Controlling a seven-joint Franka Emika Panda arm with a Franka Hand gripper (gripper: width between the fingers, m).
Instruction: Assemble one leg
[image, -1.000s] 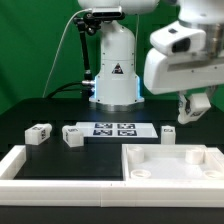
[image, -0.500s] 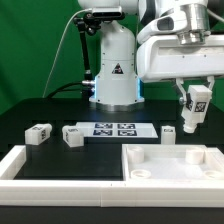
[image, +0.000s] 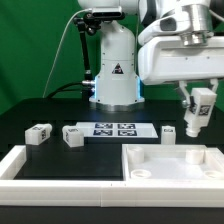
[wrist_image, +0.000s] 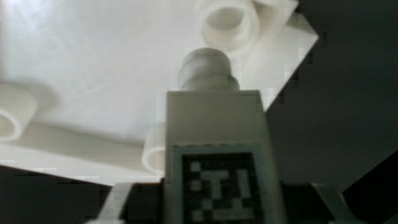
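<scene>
You have the leg (image: 194, 122) clenched in the gripper (image: 199, 103), at the exterior view's right and far side of the scene. The jaws press on its upper part, and the rest hangs below them, leaning a little off upright. Its lower end sits above the big white panel (image: 175, 160), near its far right corner post. You cannot tell from this view whether it touches anything.

From the wrist view, the leg (wrist_image: 214, 150) runs straight out from the camera. A black-and-white tag shows on its facing side and its narrower rounded tip (wrist_image: 208, 72) points away. Behind that tip lies the panel (wrist_image: 107, 60), with one round raised post (wrist_image: 231, 18) at its corner just past the tip. A second post (wrist_image: 11, 105) stands well off to the side. The tip looks apart from the panel, though the gap is hard to judge.

Three loose legs lie on the table. One (image: 169, 132) sits just beside the held leg, toward the exterior view's left. Two more (image: 72, 135) (image: 40, 132) lie close together further left. Between the nearest of that pair and the single one lies the marker board (image: 113, 129), flat on the table. A white rail (image: 15, 160) runs along the near left side, ahead of the panel's left edge.
</scene>
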